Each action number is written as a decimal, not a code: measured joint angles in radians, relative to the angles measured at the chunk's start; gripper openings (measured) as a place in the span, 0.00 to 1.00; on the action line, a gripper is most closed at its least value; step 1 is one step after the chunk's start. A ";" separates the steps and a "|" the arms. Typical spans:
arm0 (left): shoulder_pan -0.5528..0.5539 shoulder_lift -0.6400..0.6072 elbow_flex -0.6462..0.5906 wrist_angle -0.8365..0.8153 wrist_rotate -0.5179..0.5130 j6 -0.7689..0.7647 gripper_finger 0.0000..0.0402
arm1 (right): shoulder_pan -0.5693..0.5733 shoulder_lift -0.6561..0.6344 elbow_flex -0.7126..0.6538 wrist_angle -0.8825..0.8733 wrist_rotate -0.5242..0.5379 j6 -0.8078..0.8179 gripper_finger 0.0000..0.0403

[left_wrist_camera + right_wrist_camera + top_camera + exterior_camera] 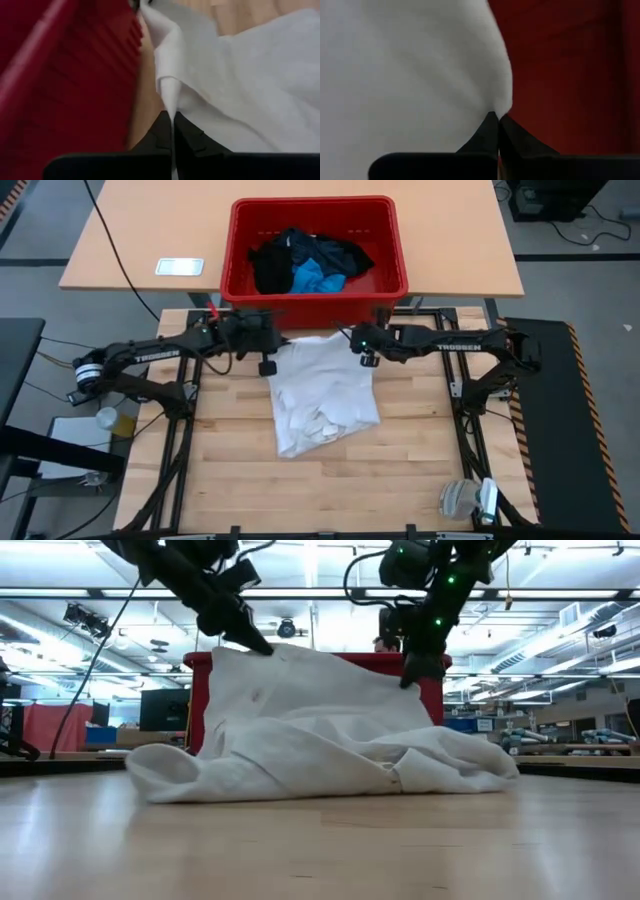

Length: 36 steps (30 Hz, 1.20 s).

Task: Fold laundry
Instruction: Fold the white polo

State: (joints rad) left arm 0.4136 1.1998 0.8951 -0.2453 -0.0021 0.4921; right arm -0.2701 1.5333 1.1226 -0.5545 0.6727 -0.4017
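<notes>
- The wooden table (330, 480) carries the red crate (395, 240) at its far edge, with black garments (268, 268) and a blue piece (318, 280) inside
- The white shirt (322, 395) lies crumpled just in front of the crate, its far edge lifted
- The left gripper (173, 131) is clamped on one raised shirt corner
- The right gripper (498, 129) pinches the other, fingers closed

Lab hall: strip lights (300, 592), workbenches (590, 748)

A rumpled white shirt (322, 392) lies mid-frame on the bench, its far edge lifted. Black garments (285, 260) and a blue piece (317, 278) sit heaped above it.
</notes>
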 joint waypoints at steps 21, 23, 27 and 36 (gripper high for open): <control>-0.252 -0.008 0.000 -0.044 0.075 -0.087 0.01 | 0.170 -0.019 0.000 -0.131 0.017 0.069 0.01; -0.268 -0.008 0.000 -0.045 0.075 -0.112 0.01 | 0.190 -0.017 -0.001 -0.200 -0.020 0.107 0.01; -0.308 -0.008 0.000 -0.046 0.075 -0.132 0.01 | 0.244 -0.019 -0.001 -0.273 0.019 0.192 0.01; -0.430 0.011 0.000 -0.035 0.145 -0.183 0.01 | 0.351 -0.023 -0.001 -0.370 0.009 0.257 0.01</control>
State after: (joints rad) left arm -0.0163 1.2105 0.8955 -0.2806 0.1432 0.3090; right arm 0.0804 1.5101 1.1217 -0.9247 0.6813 -0.1447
